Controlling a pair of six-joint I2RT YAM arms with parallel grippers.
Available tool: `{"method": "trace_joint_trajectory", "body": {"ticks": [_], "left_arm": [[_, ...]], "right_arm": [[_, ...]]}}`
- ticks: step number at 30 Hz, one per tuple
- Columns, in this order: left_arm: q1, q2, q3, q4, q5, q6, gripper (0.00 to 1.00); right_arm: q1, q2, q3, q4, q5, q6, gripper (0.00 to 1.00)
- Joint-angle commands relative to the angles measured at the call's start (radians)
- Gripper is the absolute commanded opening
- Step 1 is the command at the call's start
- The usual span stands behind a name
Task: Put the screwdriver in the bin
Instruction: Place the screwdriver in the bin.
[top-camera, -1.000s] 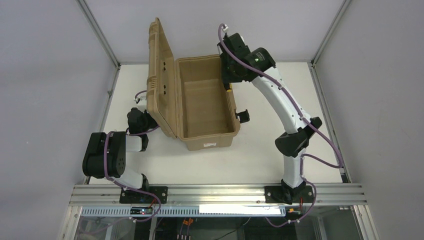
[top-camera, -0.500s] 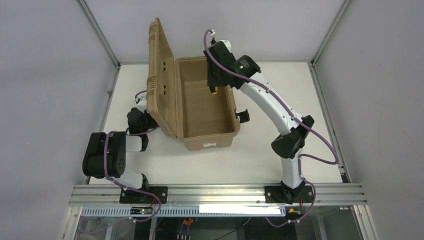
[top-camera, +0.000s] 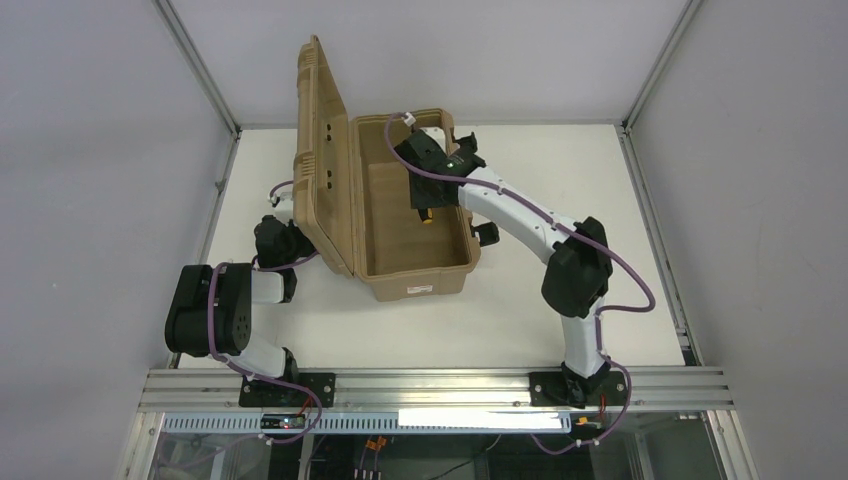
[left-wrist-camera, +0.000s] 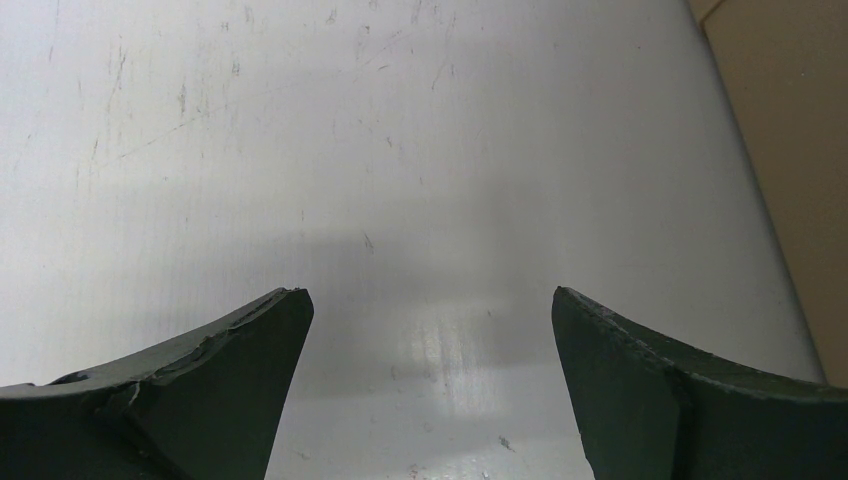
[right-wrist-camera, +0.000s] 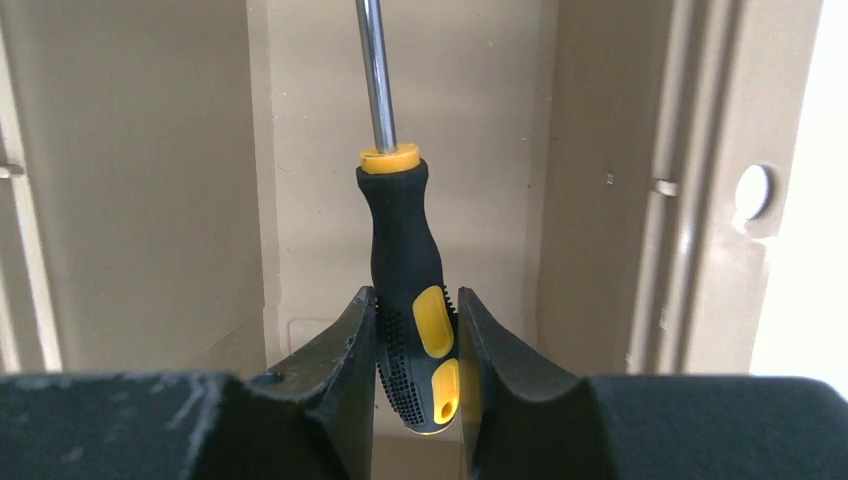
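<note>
Tan bin (right-wrist-camera: 130, 180) walls flank the screwdriver (right-wrist-camera: 403, 250) pinched in the right end effector (right-wrist-camera: 417, 300); left end effector (left-wrist-camera: 430, 300) spread.

There is one bin (top-camera: 385, 283). It has one lid (top-camera: 320, 150), standing up on the bin's left side. One white label (top-camera: 420, 289) is on the bin's near end. One black latch (top-camera: 485, 232) shows clearly on the bin's right side. One screwdriver (right-wrist-camera: 405, 290) is inside the bin's walls. There are two arms: the left arm (top-camera: 215, 310) left of the bin, the right arm (top-camera: 520, 210) right of it. There are two grippers, the left gripper (left-wrist-camera: 430, 330) and the right gripper (right-wrist-camera: 415, 310), each with two fingers. One table (top-camera: 520, 310) is under the bin.
</note>
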Motion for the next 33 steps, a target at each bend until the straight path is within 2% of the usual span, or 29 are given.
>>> {"method": "trace_joint_trajectory", "body": {"ticks": [1, 7, 15, 17, 20, 24, 28, 33], "left_arm": [[-0.010, -0.024, 0.002, 0.020, 0.002, 0.012, 0.99], [-0.009, -0.024, 0.002, 0.020, 0.002, 0.012, 0.99], [-0.009, -0.024, 0.002, 0.020, 0.002, 0.012, 0.99], [-0.010, -0.024, 0.002, 0.020, 0.002, 0.011, 0.99], [-0.009, -0.024, 0.002, 0.020, 0.002, 0.012, 0.99], [-0.010, -0.024, 0.002, 0.020, 0.002, 0.011, 0.99], [-0.009, -0.024, 0.002, 0.020, 0.002, 0.011, 0.99], [-0.010, -0.024, 0.002, 0.020, 0.002, 0.012, 0.99]], "right_arm": [[0.019, 0.003, -0.063, 0.150, 0.030, 0.026, 0.03], [0.031, 0.042, -0.191, 0.282, 0.041, 0.033, 0.06], [0.039, 0.149, -0.215, 0.302, 0.023, 0.059, 0.09], [0.040, 0.167, -0.224, 0.311, 0.014, 0.066, 0.13], [0.040, 0.189, -0.231, 0.316, -0.004, 0.073, 0.26], [0.041, 0.181, -0.230, 0.316, -0.015, 0.074, 0.51], [0.046, 0.144, -0.228, 0.318, -0.005, 0.051, 0.66], [0.049, 0.108, -0.202, 0.291, 0.001, 0.028, 0.98]]}}
